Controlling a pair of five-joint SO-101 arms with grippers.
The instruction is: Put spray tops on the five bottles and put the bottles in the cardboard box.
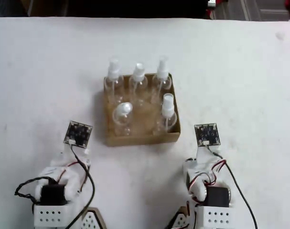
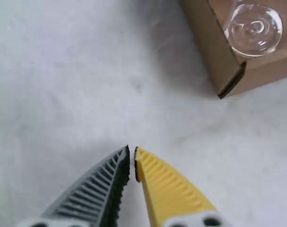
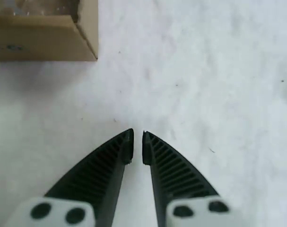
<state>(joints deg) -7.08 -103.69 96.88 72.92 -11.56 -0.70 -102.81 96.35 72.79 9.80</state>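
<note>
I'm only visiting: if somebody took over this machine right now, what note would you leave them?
Left end effector: shut, empty, over the table by the cardboard box, at its front-left corner.
Right end effector: shut, empty, by its front-right corner.
Done: all five bottles are in the box; four clearly wear spray tops.
Left: check the front-left bottle; its top is hard to make out.
</note>
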